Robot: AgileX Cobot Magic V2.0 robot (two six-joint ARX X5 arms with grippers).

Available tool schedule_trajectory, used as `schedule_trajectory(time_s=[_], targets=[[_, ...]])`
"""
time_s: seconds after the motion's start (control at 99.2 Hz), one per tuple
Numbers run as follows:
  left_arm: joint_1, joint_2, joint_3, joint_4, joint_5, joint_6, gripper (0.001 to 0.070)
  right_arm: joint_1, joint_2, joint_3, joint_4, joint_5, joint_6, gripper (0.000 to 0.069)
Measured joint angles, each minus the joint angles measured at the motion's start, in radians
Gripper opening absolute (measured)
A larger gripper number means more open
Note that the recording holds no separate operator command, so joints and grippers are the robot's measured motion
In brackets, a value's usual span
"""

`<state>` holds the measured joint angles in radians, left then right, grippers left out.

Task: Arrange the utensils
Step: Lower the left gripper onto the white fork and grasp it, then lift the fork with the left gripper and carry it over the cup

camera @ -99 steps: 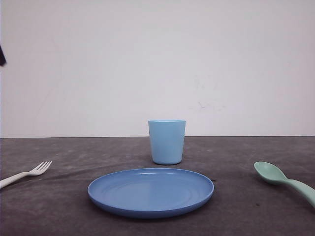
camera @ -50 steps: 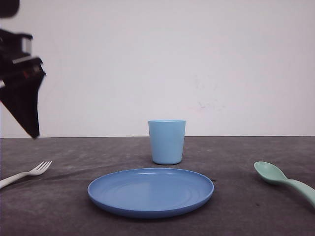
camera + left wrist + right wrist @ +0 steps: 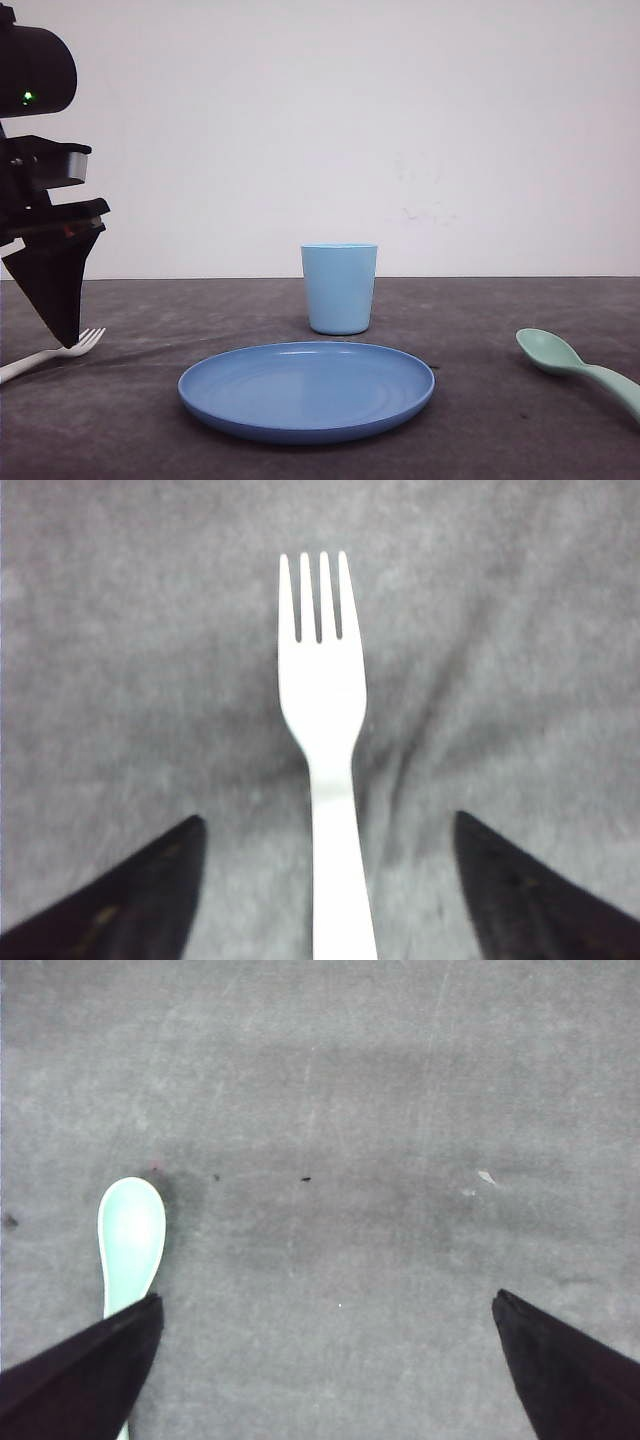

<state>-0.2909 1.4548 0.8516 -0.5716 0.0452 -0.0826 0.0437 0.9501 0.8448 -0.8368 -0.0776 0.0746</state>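
Note:
A white four-tined fork (image 3: 62,349) lies on the dark table at the far left, tines pointing toward the back. My left gripper (image 3: 66,335) hangs just above it, fingertip close to the tines. In the left wrist view the fork (image 3: 325,700) runs lengthwise between the fingers, and the left gripper (image 3: 328,818) is open around its handle without touching it. A mint-green spoon (image 3: 570,362) lies at the far right. In the right wrist view my right gripper (image 3: 326,1298) is open over bare table, with the spoon (image 3: 131,1230) beside one finger, its handle partly hidden.
A round blue plate (image 3: 306,385) sits in the middle near the front. A light blue cup (image 3: 340,288) stands upright just behind it. The dark grey table (image 3: 480,310) ends at a white wall behind.
My left arm has come down into the front view from the upper left, and its fingertip now hangs right over the fork. Fork, spoon, plate and cup have not moved.

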Motion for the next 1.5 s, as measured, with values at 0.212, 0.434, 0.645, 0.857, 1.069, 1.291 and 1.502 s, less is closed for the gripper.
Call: schedule_trajectory(time_s=[0.212,0.434,0.645,0.857,1.069,1.291,1.502], targets=[[-0.035,0.039,0.000,0.023,-0.040,-0.007,0.0424,0.000,0.000,0.000,0.000,0.000,0.000,0.0666],[-0.054,0.066,0.000,0.043,-0.096,-0.008,0.0406,0.000,0.001,0.000,0.000,0.000,0.000,0.0666],[-0.057,0.084,0.010,0.045,-0.092,-0.011,0.0306,0.000,0.001,0.000,0.000,0.000,0.000,0.0666],[-0.060,0.087,0.013,0.048,-0.079,-0.011,0.0134,0.000,0.001,0.000,0.000,0.000,0.000,0.0666],[-0.061,0.088,0.014,0.048,-0.073,-0.011,0.0046,0.000,0.001,0.000,0.000,0.000,0.000,0.0666],[-0.057,0.062,0.014,0.027,-0.094,-0.011,0.0046,0.000,0.001,0.000,0.000,0.000,0.000,0.0666],[-0.054,-0.090,0.013,0.038,-0.098,-0.011,0.0046,0.000,0.001,0.000,0.000,0.000,0.000,0.0666]])
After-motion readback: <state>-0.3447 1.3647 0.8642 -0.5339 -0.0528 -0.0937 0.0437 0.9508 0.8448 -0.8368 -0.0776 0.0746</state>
